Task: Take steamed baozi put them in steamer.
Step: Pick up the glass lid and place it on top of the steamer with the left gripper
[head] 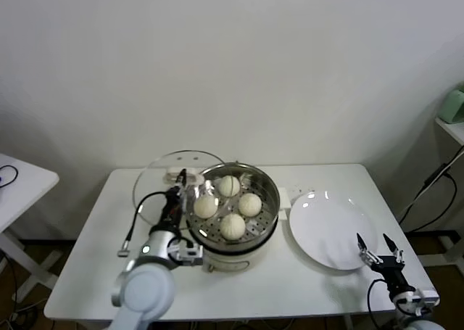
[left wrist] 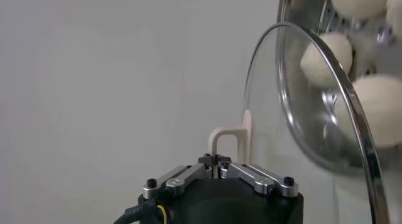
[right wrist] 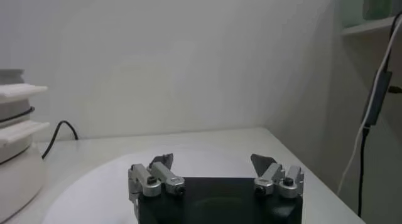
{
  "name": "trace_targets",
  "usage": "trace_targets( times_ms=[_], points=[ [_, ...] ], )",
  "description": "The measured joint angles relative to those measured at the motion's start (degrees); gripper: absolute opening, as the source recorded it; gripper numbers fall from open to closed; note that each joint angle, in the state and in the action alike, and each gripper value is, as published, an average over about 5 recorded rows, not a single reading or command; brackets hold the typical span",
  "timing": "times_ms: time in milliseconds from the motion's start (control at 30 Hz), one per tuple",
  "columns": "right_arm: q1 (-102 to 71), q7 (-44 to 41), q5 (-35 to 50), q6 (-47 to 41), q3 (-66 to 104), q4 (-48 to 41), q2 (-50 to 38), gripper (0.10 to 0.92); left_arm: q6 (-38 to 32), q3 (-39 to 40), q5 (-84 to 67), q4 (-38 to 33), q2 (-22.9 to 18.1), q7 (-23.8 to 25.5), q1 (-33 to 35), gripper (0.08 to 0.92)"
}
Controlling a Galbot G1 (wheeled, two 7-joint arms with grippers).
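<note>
Glass, round and steel-rimmed, the lid (head: pixel 163 178) is held tilted in the air just left of the steamer (head: pixel 235 207), which serves here as the landmark at the middle of the white desk (head: pixel 87 257). The left hand (head: pixel 176 192) sits with the lid between it and the steamer, close against the steamer's left side. In the left wrist view its fingers are pressed together on the lid's cream loop handle (left wrist: pixel 229 140), so it is closed and gripping the lid by that handle.

Inside the steamer, all four steamed baozi (head: pixel 233 225) rest on the perforated steel tray, close together, none stacked. The steamer's shiny pot sits on its cream base.

Right of the steamer, just beside it, lies a flat white plate (head: pixel 326 232) with nothing on it. Further right again, past the plate's near edge, the right hand (head: pixel 378 249) hovers with its fingers spread wide, holding nothing.

Judging from this, the loading of buns looks finished, and the step in hand concerns the lid. The next move likely calls for swinging the lid level and centring it over the steamer's rim without knocking the buns, though it may instead be set aside.
</note>
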Motion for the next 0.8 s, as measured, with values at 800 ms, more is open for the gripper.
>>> trace_targets(
  times_ms=[800],
  points=[
    [0.7,-0.8,-0.6,0.1,-0.9,-2.2,-0.5,0.823,1.7,11.6,10.5,5.1,-14.1,1.7,-1.6,0.127]
  ],
)
